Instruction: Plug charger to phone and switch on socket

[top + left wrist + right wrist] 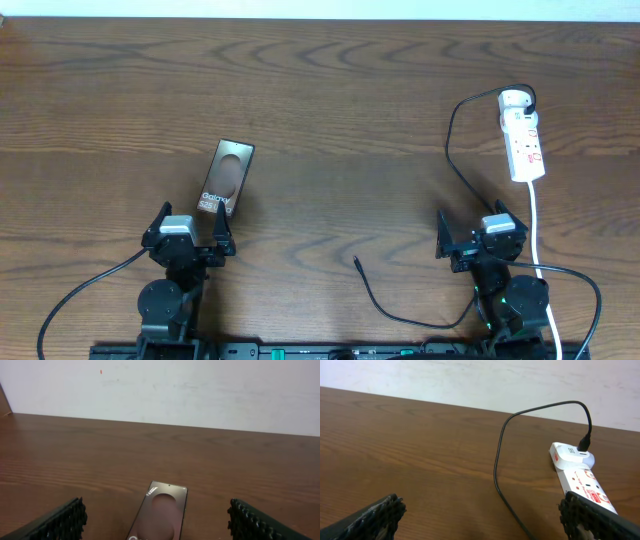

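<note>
The bronze-brown phone (225, 179) lies flat on the table, just beyond my left gripper (190, 235), which is open and empty. In the left wrist view the phone (162, 515) sits between the open fingers (155, 527). The thin black charger cable (452, 150) runs from the top of the white power strip (523, 135), loops down behind my right arm and ends in a connector tip (356, 261) lying on the table. My right gripper (478, 238) is open and empty. In the right wrist view the cable (499, 465) and strip (577, 472) lie ahead of the open fingers (480, 520).
The strip's white cord (535, 220) runs down past my right arm. A black arm cable (90, 285) curves at the front left. The wooden table (330, 90) stretches back to a white wall.
</note>
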{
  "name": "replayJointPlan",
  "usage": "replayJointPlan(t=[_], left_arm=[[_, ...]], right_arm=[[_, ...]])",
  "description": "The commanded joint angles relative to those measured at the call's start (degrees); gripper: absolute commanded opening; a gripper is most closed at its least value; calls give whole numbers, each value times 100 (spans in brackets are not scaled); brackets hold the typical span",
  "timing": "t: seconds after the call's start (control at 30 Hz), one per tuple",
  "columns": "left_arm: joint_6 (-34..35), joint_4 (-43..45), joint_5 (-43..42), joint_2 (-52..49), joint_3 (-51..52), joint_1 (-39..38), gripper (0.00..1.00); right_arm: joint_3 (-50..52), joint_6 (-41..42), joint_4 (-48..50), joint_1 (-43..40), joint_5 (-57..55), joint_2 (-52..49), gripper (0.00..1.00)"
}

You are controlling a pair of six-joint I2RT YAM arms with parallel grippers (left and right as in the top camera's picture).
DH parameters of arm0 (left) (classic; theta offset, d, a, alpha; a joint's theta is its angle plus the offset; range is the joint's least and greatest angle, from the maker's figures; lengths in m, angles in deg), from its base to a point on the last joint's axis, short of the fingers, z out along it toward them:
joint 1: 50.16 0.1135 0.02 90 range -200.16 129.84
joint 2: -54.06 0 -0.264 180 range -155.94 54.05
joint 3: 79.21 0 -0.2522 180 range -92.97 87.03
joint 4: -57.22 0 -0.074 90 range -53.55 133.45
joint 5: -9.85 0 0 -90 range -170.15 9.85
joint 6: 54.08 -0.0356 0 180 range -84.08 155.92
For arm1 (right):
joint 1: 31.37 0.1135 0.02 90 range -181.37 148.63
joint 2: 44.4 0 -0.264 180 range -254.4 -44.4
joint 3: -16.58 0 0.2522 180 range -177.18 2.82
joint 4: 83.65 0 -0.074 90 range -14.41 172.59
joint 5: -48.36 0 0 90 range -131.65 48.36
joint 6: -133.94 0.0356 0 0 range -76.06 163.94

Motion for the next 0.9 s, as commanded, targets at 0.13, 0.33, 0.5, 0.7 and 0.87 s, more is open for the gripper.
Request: replayJointPlan(t=[0.13, 0.33, 0.5, 0.7, 0.87], left_arm=[[116, -190, 181, -35, -334, 28, 89], [116, -192, 179, -721, -1150, 28, 89], [114, -225, 162, -2122, -2199, 28, 89], [17, -1241, -140, -4478, -4280, 28, 89], [-216, -2876, -363, -6404, -6312, 28, 89]], right_arm=[[9, 37, -31, -46, -42, 2, 99], [9, 37, -31, -46, -42, 2, 99], [9, 37, -33, -46, -42, 2, 99], [9, 37, -31, -46, -42, 2, 99], [9, 37, -31, -46, -42, 2, 99]])
